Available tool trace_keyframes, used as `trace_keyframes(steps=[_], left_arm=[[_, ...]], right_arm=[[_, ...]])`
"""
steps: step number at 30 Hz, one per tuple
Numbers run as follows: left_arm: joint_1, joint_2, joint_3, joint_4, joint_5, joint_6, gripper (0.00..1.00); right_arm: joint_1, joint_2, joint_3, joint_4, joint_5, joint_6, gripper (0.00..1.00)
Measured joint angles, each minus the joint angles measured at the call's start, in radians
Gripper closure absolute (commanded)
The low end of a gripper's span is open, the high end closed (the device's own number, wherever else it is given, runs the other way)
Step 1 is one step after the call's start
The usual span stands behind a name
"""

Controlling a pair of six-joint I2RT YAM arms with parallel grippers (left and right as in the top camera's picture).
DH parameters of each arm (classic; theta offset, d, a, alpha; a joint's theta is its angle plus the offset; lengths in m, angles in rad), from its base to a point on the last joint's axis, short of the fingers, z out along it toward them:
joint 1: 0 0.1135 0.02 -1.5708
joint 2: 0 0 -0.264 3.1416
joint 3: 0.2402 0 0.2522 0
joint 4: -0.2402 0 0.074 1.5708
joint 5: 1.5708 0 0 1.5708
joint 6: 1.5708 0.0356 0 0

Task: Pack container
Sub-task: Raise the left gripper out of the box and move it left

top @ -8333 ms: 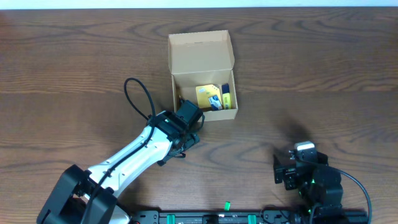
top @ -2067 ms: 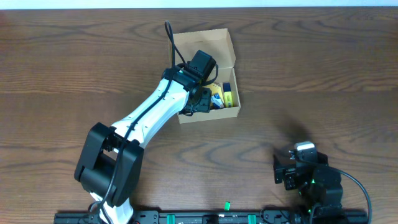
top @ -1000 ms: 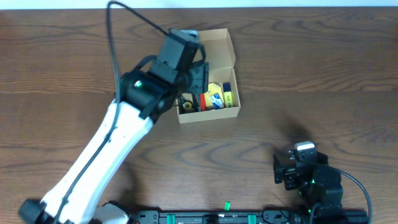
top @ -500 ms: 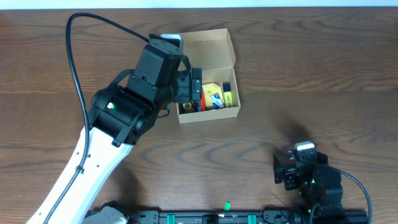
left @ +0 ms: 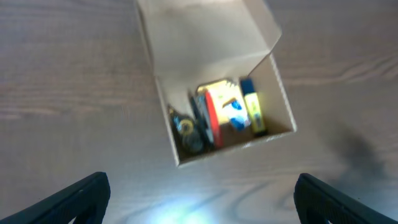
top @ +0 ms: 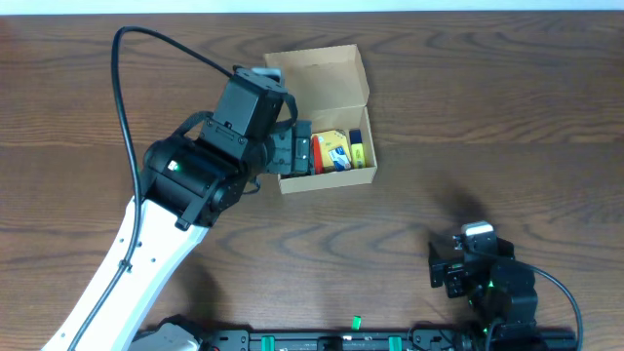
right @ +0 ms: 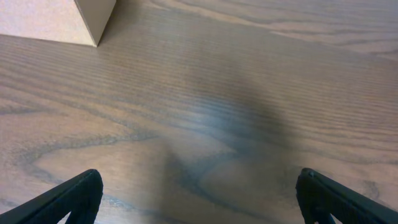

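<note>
The right pincer [right: 199, 190] rests near the base, jaws apart, empty. Farther out, the left pincer [left: 200, 190] hangs empty, jaws wide, above the container [top: 329, 179], which sits mid-table [top: 487, 117]. A careless descent could shove it or crush its raised flap [top: 317, 73].

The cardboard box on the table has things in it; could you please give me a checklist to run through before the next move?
1. Left gripper jaws wide apart, nothing between them: ok.
2. Left gripper above the container, not touching it in the wrist view: ok.
3. Lid flap folded back, opening unobstructed: ok.
4. Items inside sit below the rim so the flap could close: cannot tell, the wrist view is blurred.
5. Right gripper jaws open and empty, over bare wood away from the container: ok.
</note>
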Motion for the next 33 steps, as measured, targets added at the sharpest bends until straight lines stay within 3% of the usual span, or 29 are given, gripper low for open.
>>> trace_keyframes(steps=[9, 18, 27, 33], left_arm=[[0.089, 0.0, 0.0, -0.086, -0.013, -0.042, 0.05], [0.391, 0.01, 0.0, -0.063, 0.231, -0.08, 0.05], [0.403, 0.123, 0.0, -0.055, 0.301, -0.079, 0.05], [0.403, 0.238, 0.0, -0.047, 0.327, -0.079, 0.04]], right_arm=[[0.0, 0.0, -0.005, 0.194, -0.074, 0.0, 0.01], [0.0, 0.0, -0.006, 0.356, -0.3, 0.071, 0.01], [0.0, 0.039, 0.009, 0.415, -0.327, 0.18, 0.01], [0.0, 0.254, 0.156, 0.419, -0.282, 0.193, 0.01]])
